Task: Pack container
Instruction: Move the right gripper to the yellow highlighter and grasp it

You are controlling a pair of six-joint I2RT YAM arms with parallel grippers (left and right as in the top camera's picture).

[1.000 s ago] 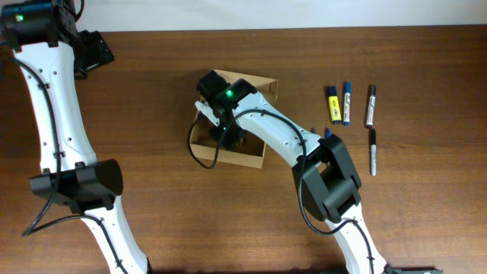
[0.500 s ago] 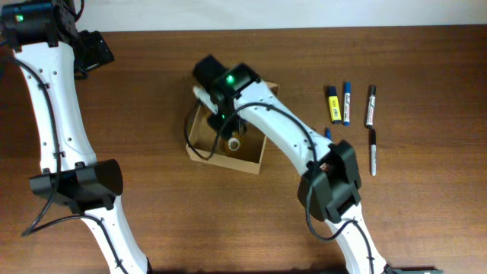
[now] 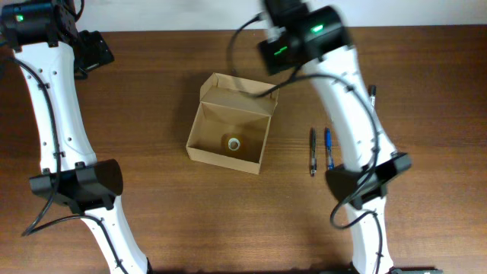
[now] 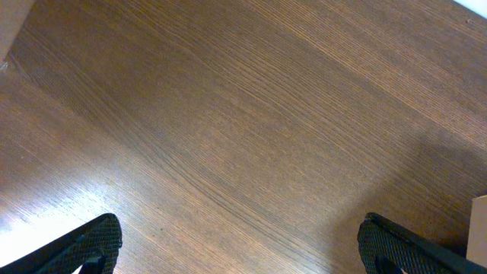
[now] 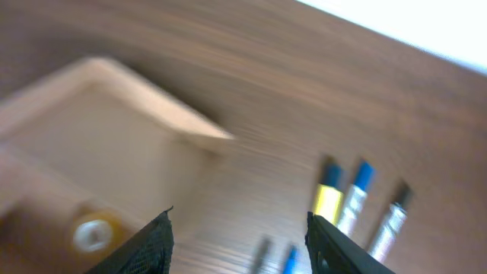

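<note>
As the container (image 3: 211, 135) at the middle of the desk (image 3: 152, 221) looks light and crushable, I would pinch one wall softly; left gripper (image 4: 240, 243) and right gripper (image 5: 240, 228) stand open, empty.

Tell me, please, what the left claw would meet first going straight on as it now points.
Probably the bare table: the left claw is open, and its wrist view shows only wood ahead, though the depth is unclear.
</note>
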